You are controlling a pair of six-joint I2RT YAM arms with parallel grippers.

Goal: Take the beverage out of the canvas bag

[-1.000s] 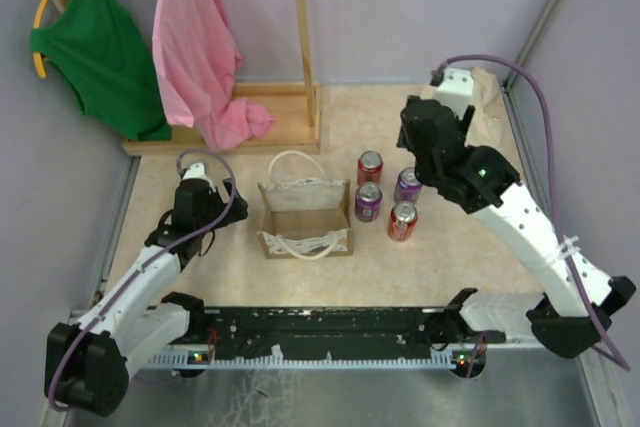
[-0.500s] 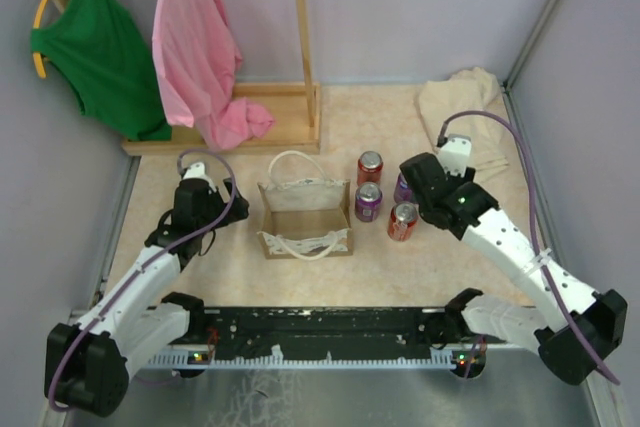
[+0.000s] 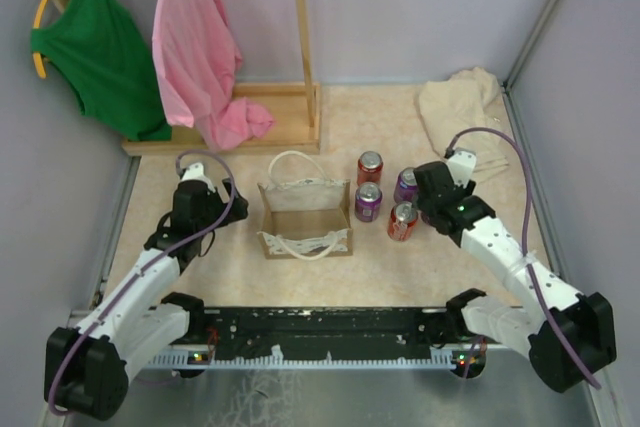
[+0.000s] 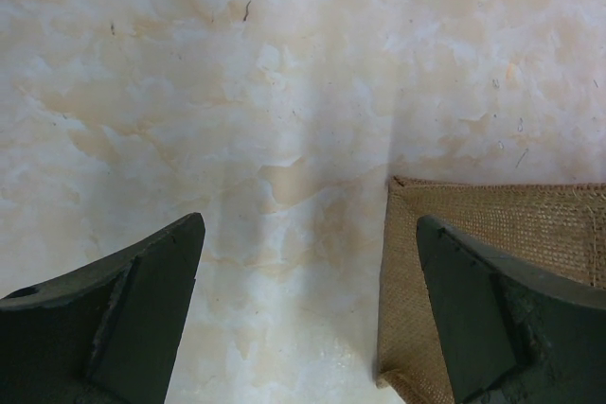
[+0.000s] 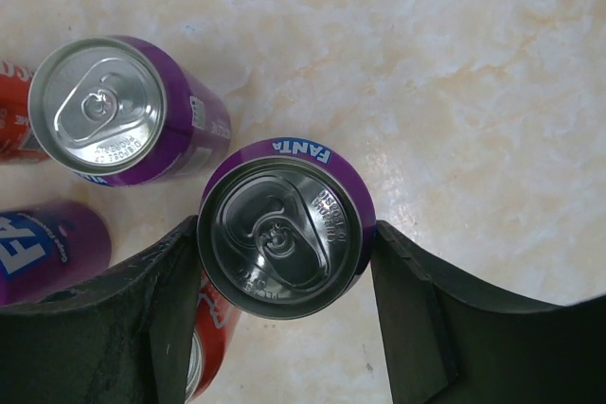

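Note:
The tan canvas bag (image 3: 305, 219) stands open at mid-table, with white rope handles; only fabric shows inside it. My right gripper (image 3: 427, 197) (image 5: 286, 224) is shut on an upright purple Fanta can (image 5: 275, 243), a finger against each side. The gripper hides this can from above, and I cannot tell whether it touches the table. Beside it stand a purple can (image 3: 405, 183) (image 5: 104, 111), a red can (image 3: 402, 221) (image 5: 210, 328), another purple can (image 3: 368, 202) and another red one (image 3: 370, 166). My left gripper (image 3: 200, 192) (image 4: 308, 319) hangs open and empty just left of the bag's corner (image 4: 511, 234).
A crumpled beige cloth (image 3: 462, 112) lies at the back right corner. A wooden rack (image 3: 270, 117) with a pink shirt (image 3: 200, 47) and a green shirt (image 3: 95, 47) fills the back left. Walls close in both sides.
My right arm has swung down and inward from the back right, bringing the gripped purple can low beside the standing cans. The left arm and the bag have not moved.

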